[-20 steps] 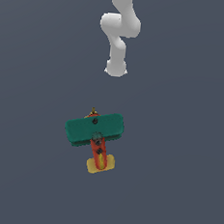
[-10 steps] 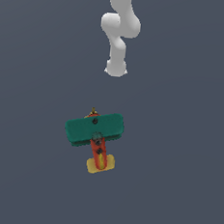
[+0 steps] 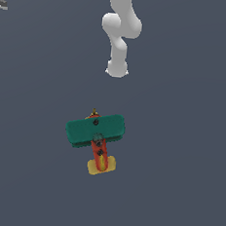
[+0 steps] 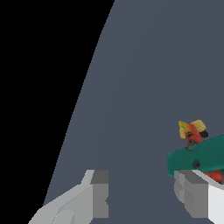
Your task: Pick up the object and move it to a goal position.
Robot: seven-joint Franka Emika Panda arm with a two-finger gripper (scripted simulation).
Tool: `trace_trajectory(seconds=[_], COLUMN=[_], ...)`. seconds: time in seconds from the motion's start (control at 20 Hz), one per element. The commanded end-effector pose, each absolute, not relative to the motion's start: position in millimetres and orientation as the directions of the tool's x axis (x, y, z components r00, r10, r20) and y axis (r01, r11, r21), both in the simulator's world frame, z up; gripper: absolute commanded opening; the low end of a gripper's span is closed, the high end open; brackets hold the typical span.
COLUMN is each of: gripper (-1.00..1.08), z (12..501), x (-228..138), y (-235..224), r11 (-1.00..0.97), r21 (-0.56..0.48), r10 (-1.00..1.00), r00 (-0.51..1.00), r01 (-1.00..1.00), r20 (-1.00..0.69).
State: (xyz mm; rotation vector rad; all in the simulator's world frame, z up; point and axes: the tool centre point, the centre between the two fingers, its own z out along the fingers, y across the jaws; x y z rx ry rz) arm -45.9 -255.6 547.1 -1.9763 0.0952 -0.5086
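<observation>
toy biplane [image 3: 95, 140] sits low and slightly left of centre in the exterior view, flat on a plain dark grey-blue counter [image 3: 178, 165]. its teal-green wings run across the frame, the red-orange body points down the frame to a yellow tail, and the yellow propeller pokes out above the wings. well above it, at the top centre of that frame, hangs the white robot arm [image 3: 120, 30], apart from the toy. in the wrist view the biplane [image 4: 199, 153] shows at the right edge, just beyond one grey finger [image 4: 192, 192]. the jaws [image 4: 142, 194] are spread wide with bare counter between them, holding nothing. a black area fills the wrist view's left side.
</observation>
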Motion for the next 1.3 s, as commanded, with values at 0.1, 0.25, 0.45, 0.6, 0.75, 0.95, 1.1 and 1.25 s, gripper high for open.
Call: trace_trajectory(seconds=[0.1,0.25,0.45,0.6,0.75,0.95,1.1,1.25], gripper=[0.28,0.28,0.28,0.28,0.28,0.28,0.28,0.28], z=[541,540,543,546,547,545,542,536], x=[-44,-43,-41,-40,-40,-40,-39,-36], y=[-258,-258,-252,-248,-246,-248,-249,-252], r11=[-0.443,-0.439,-0.430,-0.424,-0.423,-0.423,-0.417,-0.409], r21=[-0.883,-0.885,-0.889,-0.892,-0.892,-0.892,-0.895,-0.900], r10=[-0.289,-0.288,-0.282,-0.278,-0.277,-0.278,-0.278,-0.279], r00=[0.908,0.909,0.912,0.915,0.915,0.915,0.916,0.918], r01=[0.155,0.154,0.156,0.157,0.158,0.157,0.156,0.154], r20=[0.304,0.301,0.296,0.294,0.293,0.293,0.289,0.283])
